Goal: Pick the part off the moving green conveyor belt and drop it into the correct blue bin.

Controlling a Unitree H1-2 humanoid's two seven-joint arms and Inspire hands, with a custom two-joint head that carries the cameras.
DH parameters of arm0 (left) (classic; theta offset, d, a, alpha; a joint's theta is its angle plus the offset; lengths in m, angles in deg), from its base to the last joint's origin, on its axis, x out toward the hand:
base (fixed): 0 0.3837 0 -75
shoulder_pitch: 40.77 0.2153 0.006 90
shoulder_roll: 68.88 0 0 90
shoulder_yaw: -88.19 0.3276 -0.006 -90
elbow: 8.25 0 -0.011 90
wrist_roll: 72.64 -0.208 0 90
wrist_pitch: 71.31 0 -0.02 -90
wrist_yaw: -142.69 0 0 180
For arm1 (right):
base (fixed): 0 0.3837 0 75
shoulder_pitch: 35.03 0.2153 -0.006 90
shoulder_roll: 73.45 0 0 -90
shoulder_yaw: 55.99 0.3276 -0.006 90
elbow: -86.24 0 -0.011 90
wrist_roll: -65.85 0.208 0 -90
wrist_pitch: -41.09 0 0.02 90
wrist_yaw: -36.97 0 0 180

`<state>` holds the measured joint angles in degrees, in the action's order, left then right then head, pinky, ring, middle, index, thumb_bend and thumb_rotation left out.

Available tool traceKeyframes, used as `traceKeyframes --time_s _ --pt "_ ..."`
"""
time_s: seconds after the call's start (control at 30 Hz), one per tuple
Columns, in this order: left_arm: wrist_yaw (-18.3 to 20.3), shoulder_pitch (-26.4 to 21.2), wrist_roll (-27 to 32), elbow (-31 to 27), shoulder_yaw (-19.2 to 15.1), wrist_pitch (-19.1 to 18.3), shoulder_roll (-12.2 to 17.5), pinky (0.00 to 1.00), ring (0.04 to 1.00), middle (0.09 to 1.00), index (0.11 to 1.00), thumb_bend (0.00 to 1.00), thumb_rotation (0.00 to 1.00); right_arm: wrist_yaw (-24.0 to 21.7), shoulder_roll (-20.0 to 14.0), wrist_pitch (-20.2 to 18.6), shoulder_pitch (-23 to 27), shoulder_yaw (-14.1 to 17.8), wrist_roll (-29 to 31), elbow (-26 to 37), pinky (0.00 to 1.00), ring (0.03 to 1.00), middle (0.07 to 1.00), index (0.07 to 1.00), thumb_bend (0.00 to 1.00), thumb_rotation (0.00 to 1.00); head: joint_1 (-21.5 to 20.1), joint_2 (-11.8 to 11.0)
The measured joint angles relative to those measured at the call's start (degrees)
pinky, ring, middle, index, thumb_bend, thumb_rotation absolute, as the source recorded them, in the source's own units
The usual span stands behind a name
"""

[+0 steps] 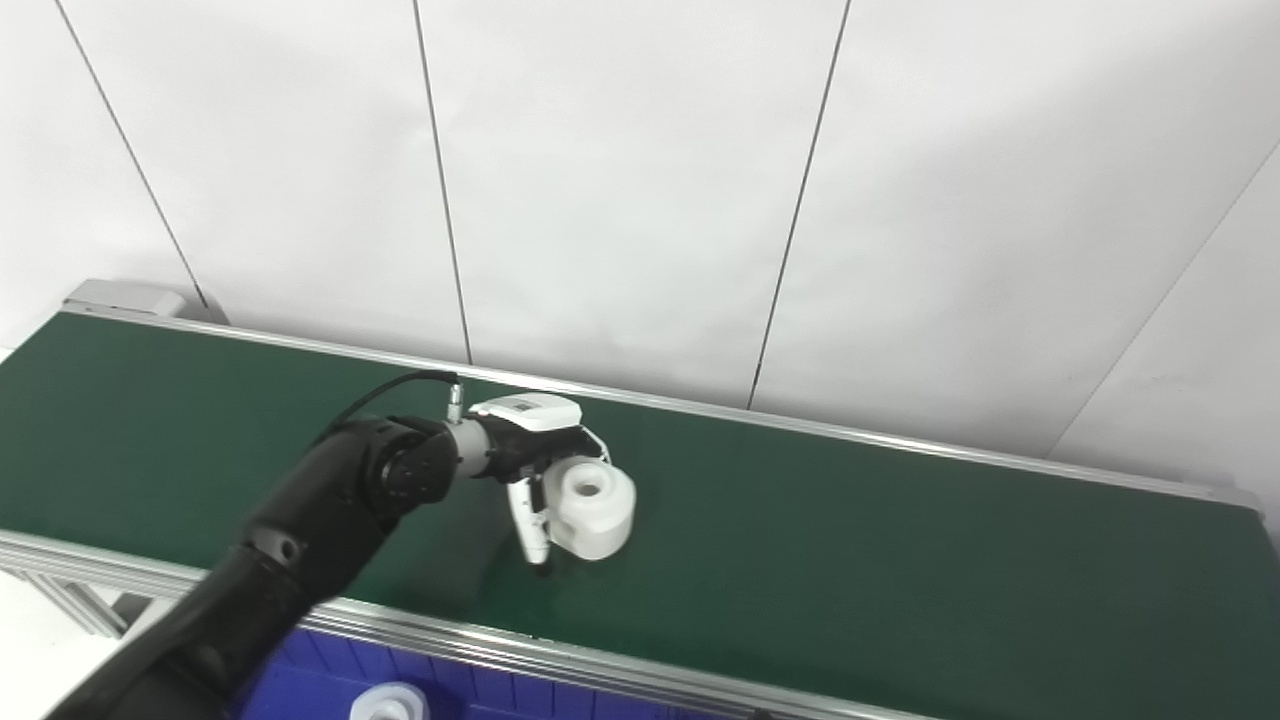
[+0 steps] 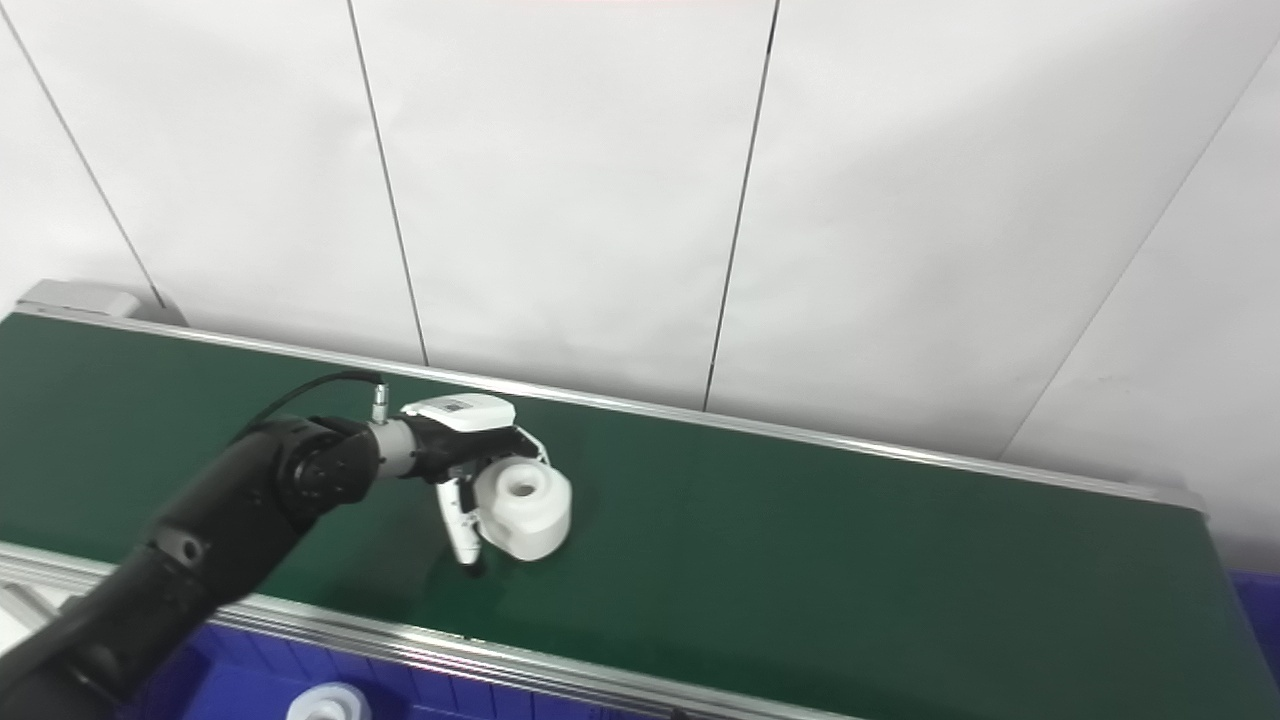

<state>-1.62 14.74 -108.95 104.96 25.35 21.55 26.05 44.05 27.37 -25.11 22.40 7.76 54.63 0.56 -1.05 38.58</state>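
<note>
A white, round part with a hole in its top (image 1: 597,510) sits on the green conveyor belt (image 1: 900,560), near the belt's front half. My left hand (image 1: 535,455) reaches in from the lower left and wraps the part: the thumb (image 1: 528,525) runs down its near left side and the fingers curl behind it. The part also shows in the right eye view (image 2: 524,510). I cannot tell whether it rests on the belt or is just off it. My right hand is not in view.
A blue bin (image 1: 330,670) lies below the belt's front rail (image 1: 560,655), holding a similar white part (image 1: 388,704). Another blue bin edge (image 2: 1262,605) shows at the far right. A white panelled wall stands behind the belt.
</note>
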Motion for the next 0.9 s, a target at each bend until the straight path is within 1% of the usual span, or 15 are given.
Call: traceKeyframes --time_s 0.03,0.1,0.17,0.27,0.4,0.43,0.5,0.53,0.6,0.63,0.67,0.7,0.77,0.8,0.9 --pt "0.43 0.03 0.92 0.02 -0.09 -0.84 -0.61 0.71 0.807 0.833 0.785 0.94 0.14 -0.05 0.07 0.0 0.0 0.07 -0.03 0.02 0.9 0.939 0.981 1.0 1.0 0.96 0.0 0.0" --pt "1.07 0.03 2.24 0.22 0.05 -2.57 -2.1 0.72 0.812 0.833 0.794 0.95 0.14 -0.27 0.27 0.0 -0.01 0.31 -0.03 0.13 0.9 0.94 0.981 1.0 1.0 0.96 0.0 0.0" --pt "1.18 -0.03 2.12 0.4 0.39 -4.35 -3.59 0.67 0.785 0.834 0.803 0.97 0.16 -0.71 0.41 0.0 -0.02 0.39 0.0 0.23 0.9 0.94 0.98 1.0 1.0 0.95 -0.18 0.09" --pt "0.72 -0.07 2.12 0.44 0.69 -5.48 -4.49 0.71 0.806 0.84 0.803 0.98 0.17 -1.19 0.61 0.0 -0.06 0.44 0.04 0.26 0.9 0.943 0.979 1.0 1.0 0.95 -0.35 0.18" --pt "-1.13 0.11 2.12 0.83 1.1 -5.47 -5.32 0.7 0.786 0.821 0.797 0.98 0.17 -1.66 1.34 0.0 -0.22 0.5 -0.01 0.73 0.89 0.941 0.977 1.0 1.0 0.96 -0.53 0.44" --pt "-1.59 0.23 2.14 0.88 1.21 -5.36 -5.48 0.69 0.783 0.818 0.789 0.97 0.16 -1.73 1.46 0.0 -0.26 0.58 -0.04 0.76 0.89 0.94 0.979 1.0 1.0 0.96 -0.53 0.44" --pt "-2.99 0.56 1.98 1.02 1.55 -4.62 -5.85 0.66 0.75 0.785 0.749 0.95 0.13 -1.8 1.51 0.0 -0.38 0.66 -0.16 0.81 0.89 0.938 0.982 1.0 1.0 0.97 -0.44 0.53" --pt "-4.11 0.65 1.7 1.15 2.24 -3.87 -5.82 0.62 0.706 0.744 0.707 0.91 0.08 -1.9 1.52 0.0 -0.43 0.69 -0.21 0.81 0.89 0.936 0.983 1.0 1.0 0.97 -0.44 0.53" --pt "-6.78 0.78 0.05 1.35 3.9 -2.06 -5.73 0.59 0.684 0.724 0.687 0.9 0.06 -1.97 1.53 0.0 -0.49 0.72 -0.3 0.85 0.88 0.935 0.983 1.0 1.0 0.98 -0.62 0.7" --pt "-8.75 0.93 -1.42 1.49 4.67 -0.8 -5.68 0.53 0.621 0.671 0.592 0.71 0.05 -2.0 1.54 0.0 -0.55 0.74 -0.32 0.94 0.89 0.935 0.982 1.0 1.0 0.98 -0.62 0.7" --pt "-11.85 1.15 -3.08 1.75 5.68 1.26 -5.47 0.46 0.551 0.593 0.513 0.6 0.02 -2.06 1.58 0.0 -0.69 0.75 -0.31 1.19 0.89 0.935 0.982 1.0 1.0 0.98 -0.62 0.79" --pt "-14.76 1.21 -4.76 1.88 6.67 3.03 -5.23 0.42 0.494 0.57 0.488 0.55 0.01 -2.13 1.61 -0.01 -0.86 0.76 -0.29 1.6 0.89 0.936 0.982 1.0 1.0 0.98 -0.62 0.79" --pt "-18.97 1.3 -7.1 2.34 7.73 5.64 -4.82 0.38 0.438 0.548 0.472 0.51 0.0 -2.32 1.61 -0.01 -1.04 0.75 -0.26 2.23 0.89 0.934 0.982 1.0 1.0 0.98 -0.62 1.05" --pt "-20.68 1.41 -8.2 2.65 7.98 6.78 -4.81 0.37 0.427 0.541 0.473 0.5 0.0 -2.45 1.61 -0.01 -1.06 0.77 -0.25 2.25 0.89 0.934 0.981 1.0 1.0 0.98 -0.62 1.23" --pt "-22.95 1.45 -9.3 3.42 8.19 7.98 -4.7 0.37 0.42 0.532 0.476 0.5 0.0 -3.06 1.59 -0.03 -1.4 0.86 -0.25 2.37 0.89 0.933 0.98 1.0 1.0 0.98 -0.53 1.32"
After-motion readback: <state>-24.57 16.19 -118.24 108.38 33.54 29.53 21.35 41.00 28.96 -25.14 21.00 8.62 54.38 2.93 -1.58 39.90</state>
